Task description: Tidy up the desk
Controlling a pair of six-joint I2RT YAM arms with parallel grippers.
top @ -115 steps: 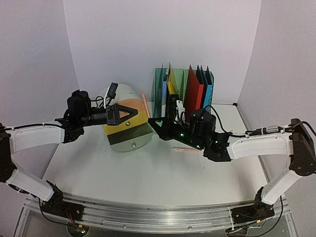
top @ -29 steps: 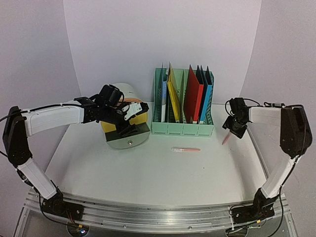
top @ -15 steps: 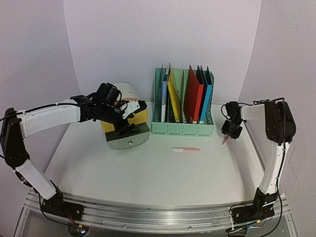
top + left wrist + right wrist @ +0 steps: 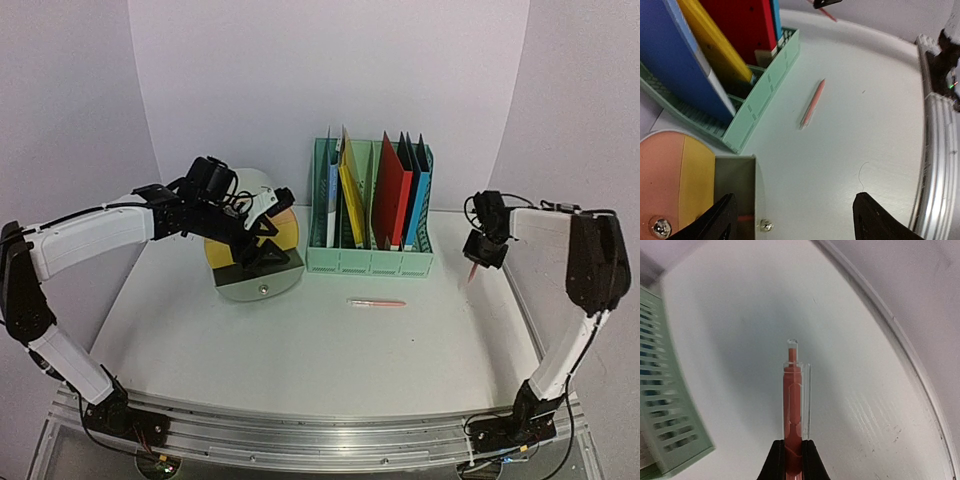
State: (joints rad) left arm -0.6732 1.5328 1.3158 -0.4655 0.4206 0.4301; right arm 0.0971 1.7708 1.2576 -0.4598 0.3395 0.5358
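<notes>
Two arms work the white tabletop [image 4: 300, 365], which spreads out in front of the green file rack [image 4: 370, 262] and carries everything in view; the rack stands at its rear. Left of the rack, the left arm [image 4: 100, 230] reaches across the face of a round drawer unit [image 4: 262, 283], the left jaws standing well apart and holding nothing. With the black fingertips [image 4: 715, 220] hanging just over the unit's yellow and grey front, a careless closing or a push forward could shove the unit into the rack, or tip it. Whether a drawer stands open cannot be told.

The rack itself holds blue, yellow and red folders [image 4: 392, 190] leaning upright in its slots. Anything swung across at that height could catch their tops.

In front of the rack, a red pen [image 4: 377, 302] lies loose on the tabletop. A sweep by either arm could send it rolling toward the front rail.

Right of the rack, the right arm [image 4: 545, 225] is folded tight near the side wall [image 4: 560, 120], the right jaws clamped on the end of a second red pen [image 4: 792, 410], which points down toward the tabletop. The grip takes only the last stretch of the barrel, so the pen could swivel or slip free on a fast move. Hanging long below the jaws, its tip could also strike the rack's corner on any trip leftward.
</notes>
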